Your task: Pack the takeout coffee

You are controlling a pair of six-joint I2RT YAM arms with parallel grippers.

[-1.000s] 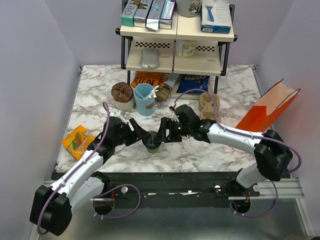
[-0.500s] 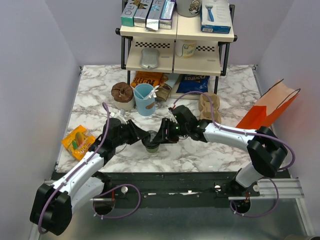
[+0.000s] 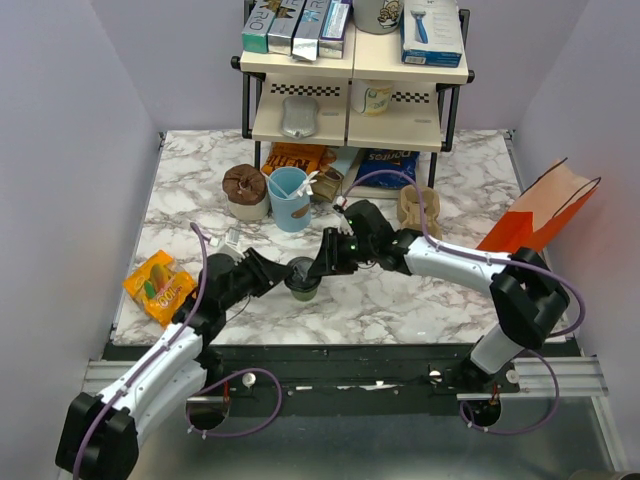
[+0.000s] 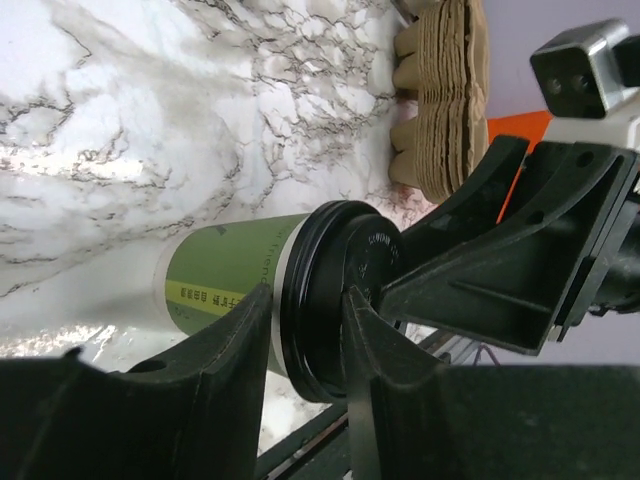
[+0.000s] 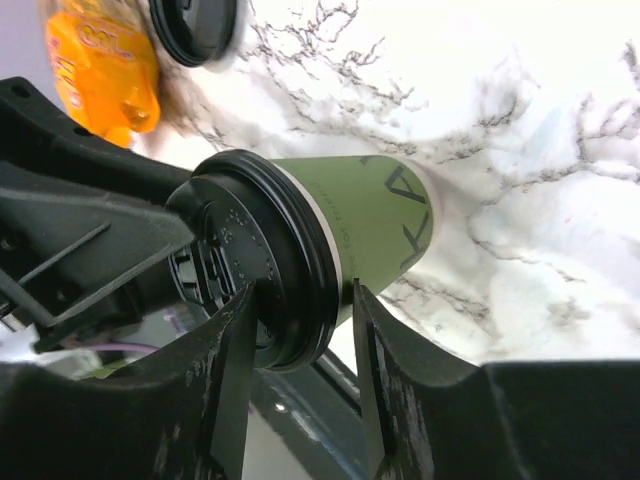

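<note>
Orange snack packet (image 3: 155,285) lies at the left edge of the worktop (image 3: 400,300), apart from the action.

Left gripper (image 3: 282,275) sits low on the cup's left. In its wrist view the fingers (image 4: 220,350) are a narrow gap apart and bracket the lid rim of the takeout coffee (image 3: 302,281). We cannot tell if they actually pinch it.

The coffee stands upright, lid on, close to the worktop's front edge, between both grippers.

Right gripper (image 3: 322,266) mirrors this from the right. Its fingers (image 5: 225,380) are slightly parted and straddle the same lid rim. We cannot tell its clamp either.

Progress, as we judge it: nothing is packed. The cup is on the marble, well apart from the pulp carriers (image 3: 415,210) and the orange paper bag (image 3: 540,215).

Room:
- The front edge is the tight side, with little margin there.
- The blue cup (image 3: 290,200) stands behind the coffee.
- There is open marble to the right, towards the bag leaning at the right edge.
</note>
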